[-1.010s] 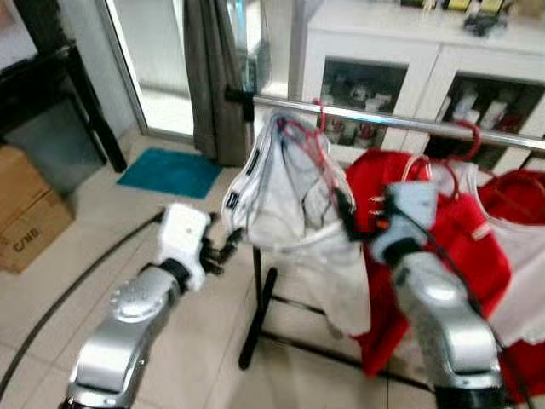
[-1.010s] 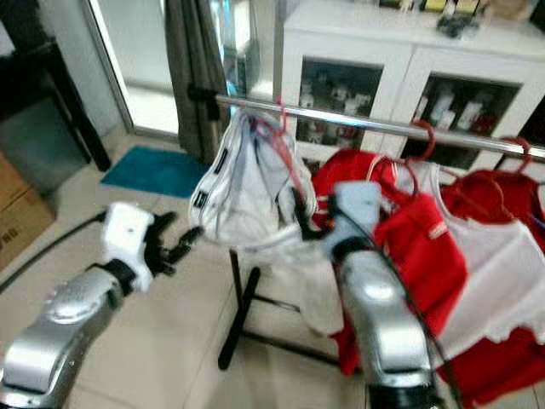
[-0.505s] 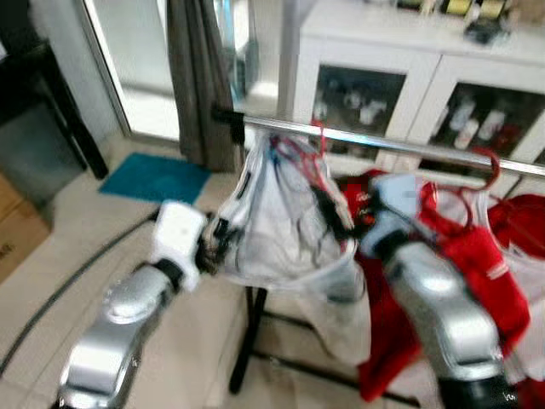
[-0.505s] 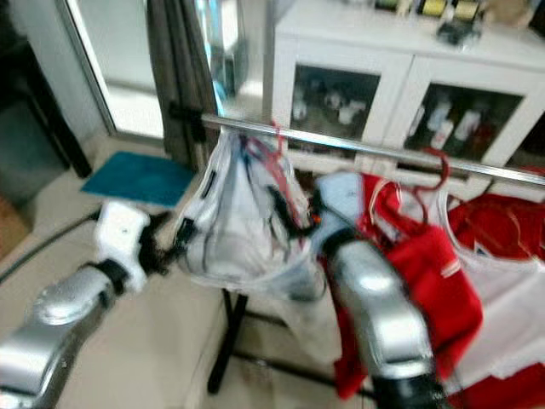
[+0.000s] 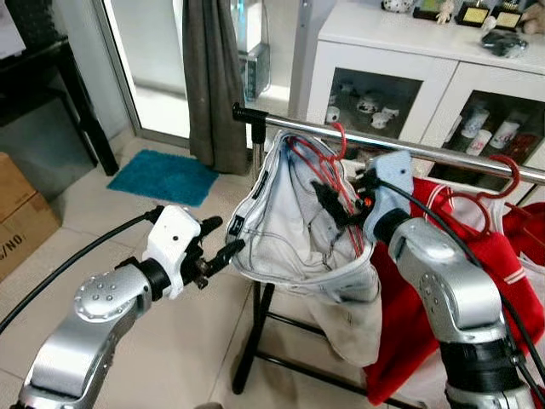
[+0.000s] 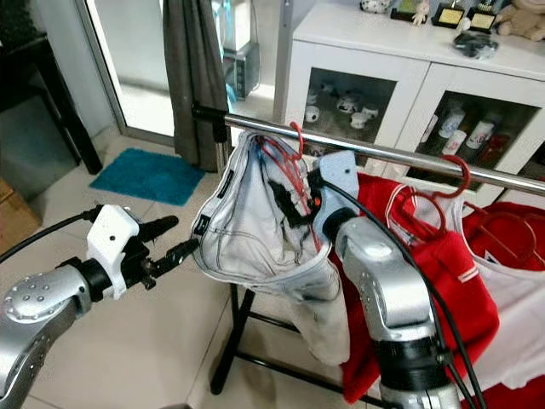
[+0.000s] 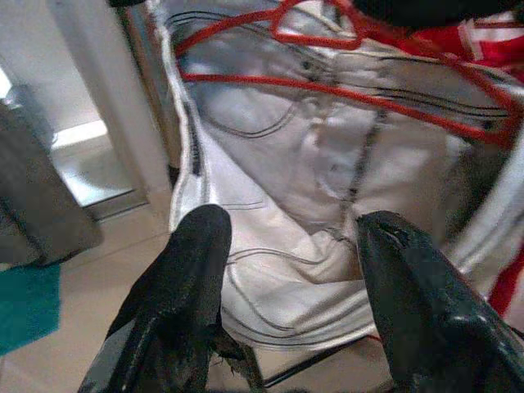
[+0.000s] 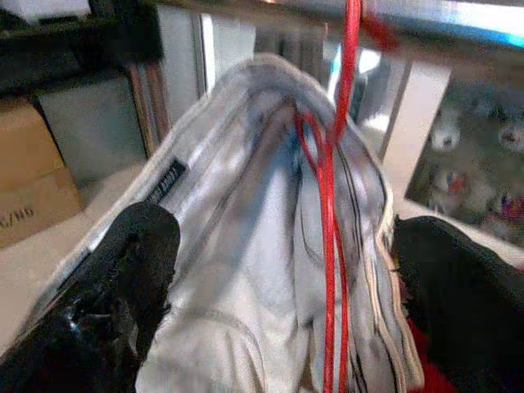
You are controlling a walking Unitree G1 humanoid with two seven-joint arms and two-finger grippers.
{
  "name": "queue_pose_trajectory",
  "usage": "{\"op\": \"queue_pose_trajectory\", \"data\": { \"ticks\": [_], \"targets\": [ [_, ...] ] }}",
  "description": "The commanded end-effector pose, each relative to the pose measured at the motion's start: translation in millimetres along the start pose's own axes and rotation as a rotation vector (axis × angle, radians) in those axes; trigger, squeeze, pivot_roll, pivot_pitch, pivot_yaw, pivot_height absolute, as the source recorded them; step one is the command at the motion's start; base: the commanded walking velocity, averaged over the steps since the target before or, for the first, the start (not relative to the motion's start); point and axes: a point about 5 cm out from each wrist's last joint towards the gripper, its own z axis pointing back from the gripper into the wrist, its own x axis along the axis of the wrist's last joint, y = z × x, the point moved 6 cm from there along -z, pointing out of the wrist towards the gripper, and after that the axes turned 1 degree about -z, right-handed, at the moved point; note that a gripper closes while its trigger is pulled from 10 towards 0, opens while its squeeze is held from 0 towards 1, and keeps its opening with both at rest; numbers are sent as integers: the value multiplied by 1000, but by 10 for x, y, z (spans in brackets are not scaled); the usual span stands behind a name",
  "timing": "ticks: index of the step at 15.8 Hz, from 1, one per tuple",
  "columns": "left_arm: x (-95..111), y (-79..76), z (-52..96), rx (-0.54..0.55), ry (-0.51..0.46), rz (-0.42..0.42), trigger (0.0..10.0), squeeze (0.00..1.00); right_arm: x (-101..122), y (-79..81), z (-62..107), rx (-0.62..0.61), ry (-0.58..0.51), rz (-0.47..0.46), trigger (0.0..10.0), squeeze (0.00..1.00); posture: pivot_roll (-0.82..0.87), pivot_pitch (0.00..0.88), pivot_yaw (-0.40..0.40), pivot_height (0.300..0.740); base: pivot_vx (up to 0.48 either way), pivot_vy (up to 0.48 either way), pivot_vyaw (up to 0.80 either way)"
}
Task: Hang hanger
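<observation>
Red wire hanger [image 5: 334,141] carrying pale grey-white trousers [image 5: 294,230] already hooks over the chrome clothes rail [image 5: 443,153]. The right hand [image 5: 341,204], fingers spread apart, sits inside the waistband, steadying it; the left hand [image 5: 223,251], likewise parted, is just short of the waistband edge.

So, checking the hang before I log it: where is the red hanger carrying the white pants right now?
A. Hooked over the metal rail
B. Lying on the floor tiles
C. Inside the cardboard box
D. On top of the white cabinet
A: the red hanger has its hook curled over the metal rail, the white pants hanging below it.
</observation>
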Motion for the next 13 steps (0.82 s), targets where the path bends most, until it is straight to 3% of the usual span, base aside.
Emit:
{"op": "queue_pose_trajectory", "data": {
  "ticks": [1,2,3,4,5,6,13],
  "targets": [
    [101,-51,-7,-57,-22,-22,10000,0,18,-80,-50,-11,45,17,10000,1000,41,0,-18,740,0,0,0],
    [127,-98,-3,-94,-26,-25,10000,0,4,-85,-78,-2,71,26,10000,714,41,0,-18,740,0,0,0],
    [146,-143,-6,-122,-25,-34,10000,0,15,-90,-101,1,78,21,10000,0,42,0,-19,740,0,0,0],
    [155,-171,-11,-138,-22,-43,10000,0,21,-101,-119,-3,82,16,10000,0,42,0,-19,740,0,0,0],
    [176,-205,-16,-158,-26,-46,10000,0,22,-119,-143,-14,89,12,4039,0,42,0,-19,740,0,0,0],
    [195,-225,-17,-169,-32,-44,10000,0,19,-123,-158,-18,94,7,0,0,42,0,-19,740,0,0,0],
    [248,-307,-57,-198,-45,10,10000,0,-4,-158,-282,-45,129,-2,0,0,36,0,-17,740,0,0,0]
  ]
}}
